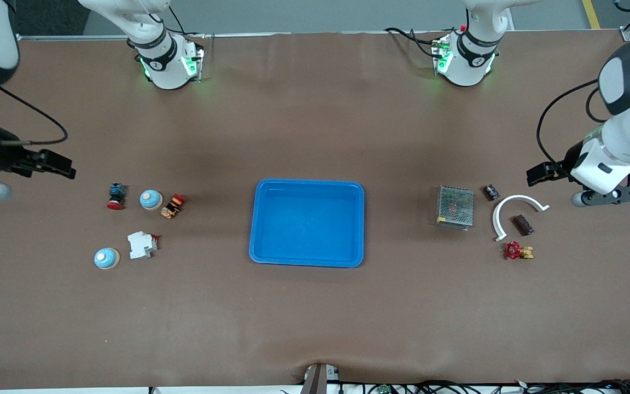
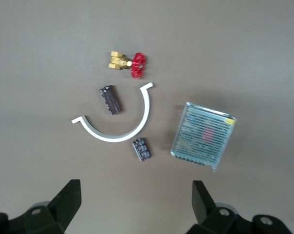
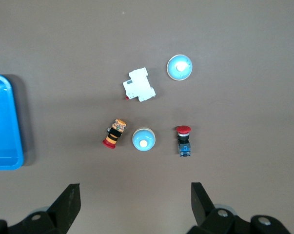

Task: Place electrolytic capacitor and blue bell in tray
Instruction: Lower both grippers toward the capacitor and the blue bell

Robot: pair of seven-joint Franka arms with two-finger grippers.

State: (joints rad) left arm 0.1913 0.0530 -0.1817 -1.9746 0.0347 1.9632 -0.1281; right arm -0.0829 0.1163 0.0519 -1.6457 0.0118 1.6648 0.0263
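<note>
Hovering wide open, the left hand (image 2: 135, 204) is being held over the capacitors (image 2: 141, 149) and the right hand (image 3: 135, 204) over the blue bells (image 3: 144, 139), ready for picking; the tray (image 1: 307, 261) is lying mid-frame, empty.

Left tool (image 2: 134, 202) and right tool (image 3: 134, 202) both aloft, fingers spread wide.

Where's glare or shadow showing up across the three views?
Front view: green LED glow around both arm bases, a soft sheen on the tray floor, faint shadows beside it. Left wrist view: even light, mild glare on the mesh box. Right wrist view: a bright highlight on each blue bell, and a soft shadow along the tray's rim.
</note>
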